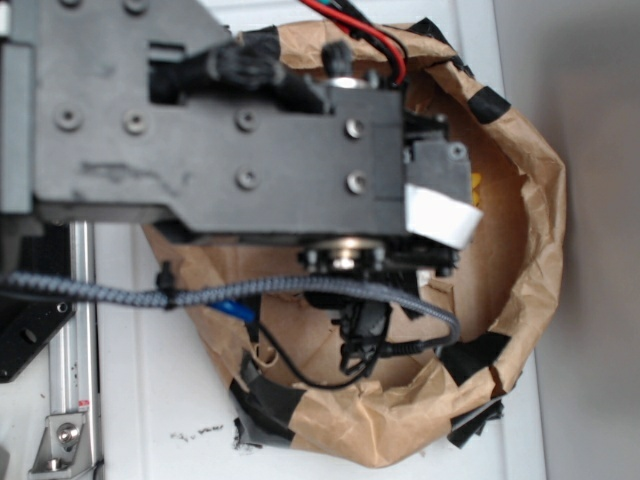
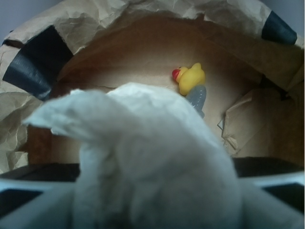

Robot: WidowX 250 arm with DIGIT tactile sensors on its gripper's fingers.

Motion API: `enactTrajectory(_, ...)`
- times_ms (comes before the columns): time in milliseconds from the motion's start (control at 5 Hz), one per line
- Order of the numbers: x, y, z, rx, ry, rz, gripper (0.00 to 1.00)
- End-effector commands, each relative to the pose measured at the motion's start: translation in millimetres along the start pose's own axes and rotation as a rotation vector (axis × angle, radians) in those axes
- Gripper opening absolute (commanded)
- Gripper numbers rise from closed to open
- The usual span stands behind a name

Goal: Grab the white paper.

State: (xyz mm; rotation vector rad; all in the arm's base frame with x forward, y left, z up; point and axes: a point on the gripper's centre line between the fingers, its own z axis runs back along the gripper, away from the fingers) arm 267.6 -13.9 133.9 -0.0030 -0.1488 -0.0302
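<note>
- In the wrist view the white paper (image 2: 152,167) fills most of the lower frame, rising straight out of the spot where our tool (image 2: 152,210) sits. Pale bars flank it low on both sides, which we take for the tool's two fingers pressed against the wad, so we judge the tool closed on it.
- The wad's crumpled top leans left into a soft peak. That shape suits a pinch from the sides low down, leaving the upper part free to flop.
- From the exterior view our arm (image 1: 220,130) covers the middle of the brown paper bag (image 1: 540,230), and the wad itself is hidden beneath it. The bag's rim is rolled down and patched with black tape (image 1: 487,103), presumably so the walls stand open and let the arm reach in from above.
- Behind the wad, on the bag floor, a yellow rubber duck (image 2: 191,78) lies with a small grey-blue object (image 2: 197,97) just beside it. Both sit apart from the paper, so we do not expect them to be caught in the grip.
- A flat white label (image 1: 440,215) on the arm's wrist is not the target.
- The bag rests on a light worktop (image 1: 150,400). We judge the grasp made; whether the wad has left the bag floor we cannot tell.
</note>
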Motion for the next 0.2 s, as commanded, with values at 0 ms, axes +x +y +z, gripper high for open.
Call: enactTrajectory(0, -8.9, 6.5, 12.6, -0.009, -0.016, -0.001, 0.10)
